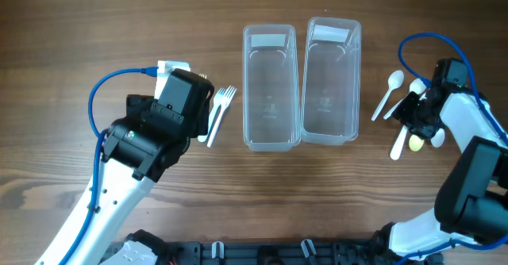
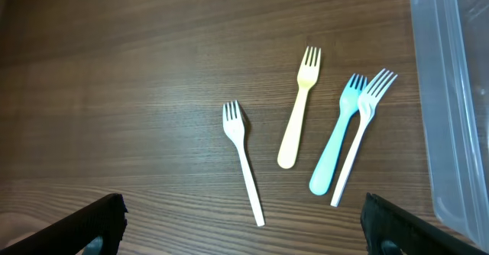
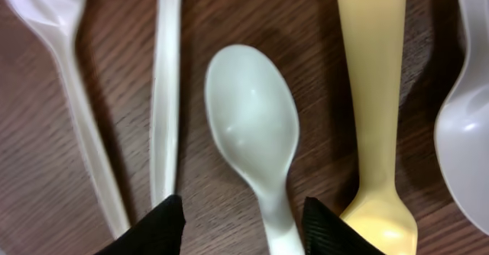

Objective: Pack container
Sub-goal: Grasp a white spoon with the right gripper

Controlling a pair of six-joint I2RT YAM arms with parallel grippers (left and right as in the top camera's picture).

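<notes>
Two clear plastic containers, the left one (image 1: 270, 86) and the right one (image 1: 330, 81), stand side by side and empty. Several forks lie left of them: a white one (image 2: 243, 159), a yellow one (image 2: 299, 106), a blue one (image 2: 338, 137) and another white one (image 2: 363, 133). My left gripper (image 2: 244, 226) is open and empty above the forks. Several spoons (image 1: 389, 90) lie right of the containers. My right gripper (image 3: 241, 228) is open, low over them, its fingers either side of the handle of a pale spoon (image 3: 256, 125). A yellow spoon (image 3: 374, 95) lies just to the right.
The left container's wall (image 2: 458, 95) shows at the right edge of the left wrist view. More white spoons lie at the left (image 3: 53, 26) and right (image 3: 466, 148) of the right wrist view. A blue cable (image 1: 111, 86) loops by the left arm.
</notes>
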